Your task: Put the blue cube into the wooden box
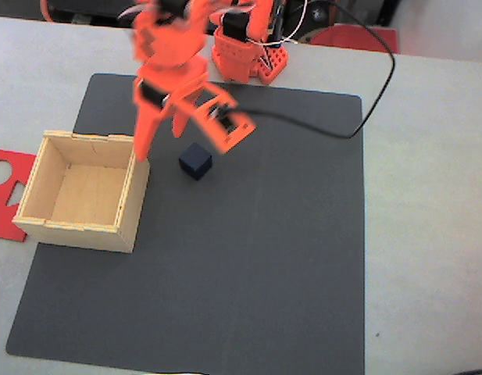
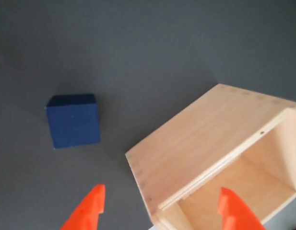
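The blue cube rests on the dark mat, a short way to the right of the wooden box in the fixed view. The box is upright and nothing lies on its pale floor. My orange gripper hangs open above the gap between box and cube, one finger by the box's right wall, the other short of the cube. In the wrist view the blue cube lies left of the wooden box. The gripper is spread wide with nothing between its fingertips.
A dark grey mat covers most of the pale table. A flat red cut-out sheet lies at the left edge beside the box. The arm's orange base stands at the back, and a black cable loops over the mat's far right corner.
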Controlling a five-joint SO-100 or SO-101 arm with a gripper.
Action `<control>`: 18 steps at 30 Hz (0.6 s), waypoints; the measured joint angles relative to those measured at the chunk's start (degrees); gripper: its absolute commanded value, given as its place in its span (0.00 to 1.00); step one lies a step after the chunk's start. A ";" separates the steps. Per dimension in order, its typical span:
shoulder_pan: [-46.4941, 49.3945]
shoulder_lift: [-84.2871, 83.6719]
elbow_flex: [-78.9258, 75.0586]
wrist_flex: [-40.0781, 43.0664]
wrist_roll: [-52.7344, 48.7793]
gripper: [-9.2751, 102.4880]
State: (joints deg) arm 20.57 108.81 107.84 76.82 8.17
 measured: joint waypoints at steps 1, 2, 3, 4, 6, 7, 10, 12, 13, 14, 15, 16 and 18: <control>0.00 -1.85 -2.81 0.70 0.18 0.36; -0.53 -2.29 -4.57 1.58 0.26 0.36; -1.41 -2.46 -5.98 1.76 0.35 0.36; -2.64 -2.55 -7.03 2.20 0.26 0.36; -5.80 -2.55 -7.82 2.37 0.26 0.36; -7.38 -2.55 -8.09 2.81 0.26 0.36; -12.92 -3.25 -8.53 4.13 -0.35 0.36; -16.61 -4.83 -8.53 5.54 -1.05 0.36; -17.49 -6.06 -8.53 6.24 -1.14 0.35; -17.75 -7.29 -8.53 6.86 -1.41 0.35; -17.58 -8.44 -8.53 7.21 -1.49 0.35; -16.79 -9.76 -8.61 7.73 -1.58 0.35; -15.29 -12.92 -10.02 9.14 -1.93 0.34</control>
State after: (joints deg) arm 5.27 95.89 97.82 85.96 6.24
